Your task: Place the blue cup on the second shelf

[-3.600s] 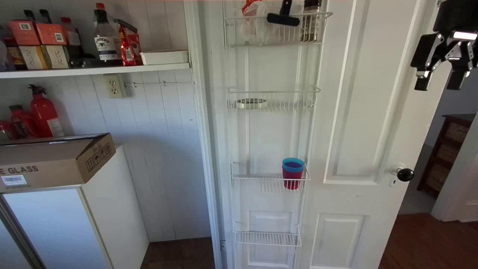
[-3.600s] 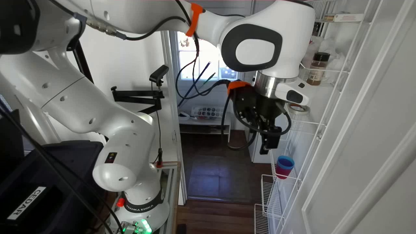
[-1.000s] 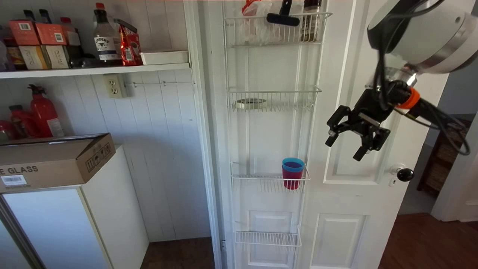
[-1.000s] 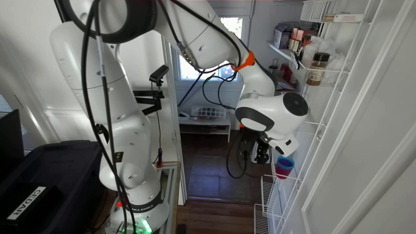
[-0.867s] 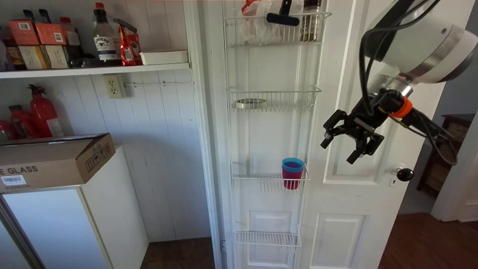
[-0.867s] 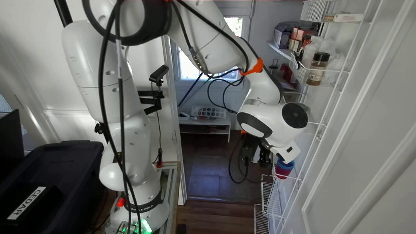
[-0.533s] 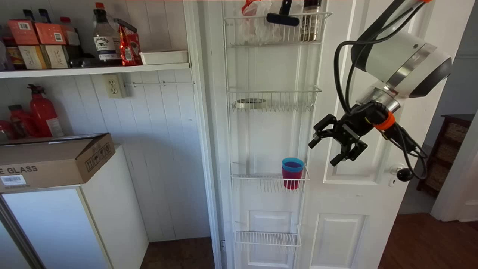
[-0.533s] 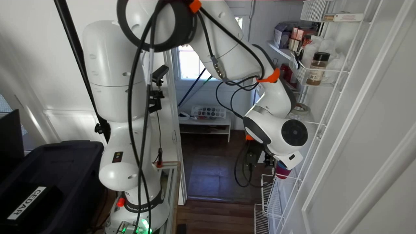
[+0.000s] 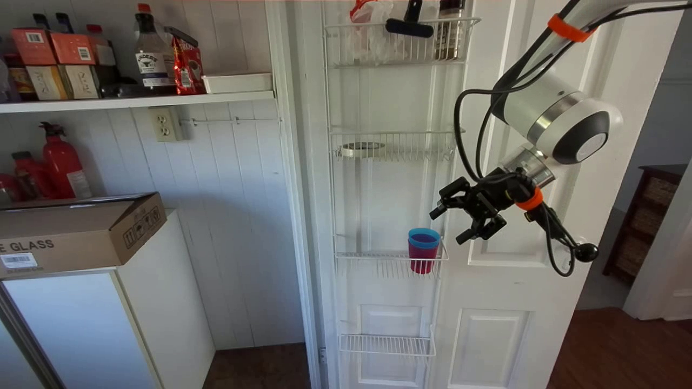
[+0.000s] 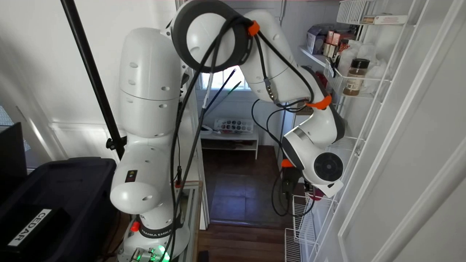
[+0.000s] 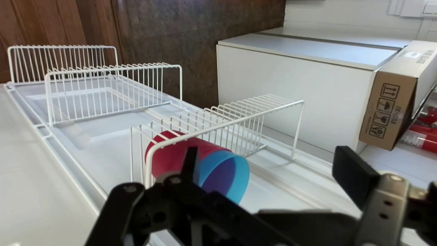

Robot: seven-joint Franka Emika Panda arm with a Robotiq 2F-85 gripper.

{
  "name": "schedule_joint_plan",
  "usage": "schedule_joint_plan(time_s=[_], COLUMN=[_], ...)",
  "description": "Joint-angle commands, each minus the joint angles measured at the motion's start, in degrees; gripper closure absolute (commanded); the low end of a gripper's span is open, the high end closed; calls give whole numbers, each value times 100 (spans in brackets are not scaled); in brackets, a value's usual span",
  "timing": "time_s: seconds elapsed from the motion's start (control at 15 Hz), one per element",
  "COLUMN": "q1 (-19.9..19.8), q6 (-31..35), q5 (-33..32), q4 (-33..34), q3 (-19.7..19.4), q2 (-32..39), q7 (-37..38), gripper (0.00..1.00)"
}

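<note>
The blue cup (image 9: 424, 237) sat nested inside the pink-red cup (image 9: 423, 260) in a white wire basket tier (image 9: 373, 257), near its three-o'clock end in an exterior view. The tool (image 9: 450, 226) hung toward two o'clock from it, fingers (image 11: 353, 176) spread well apart, one in front of the nested pair in the wrist view. At nine o'clock a carton (image 9: 59, 237) read "E GLASS" and, in the wrist view, "FRAGILE". In an exterior view, a label (image 10: 30, 227) at eight o'clock read "CEDAR"; the arm's base (image 10: 153, 243), toward seven, "FRANKA EMIKA".
</note>
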Motion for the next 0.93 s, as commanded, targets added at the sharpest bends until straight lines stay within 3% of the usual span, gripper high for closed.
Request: schedule_joint_plan(time_s=[0.0,0.2,0.53,0.67,0.87], q1=[16,64,90,96,103], q6=[330,529,764,800,882], q5=[628,971,1502,1637,1680], q4=[391,582,837,916,990], q3=[88,59,47,42,27], q2=[436,665,955,1039,1149], q7=[-649,-1041,-1573,-1698,-1707], gripper=[0,3,24,51,67])
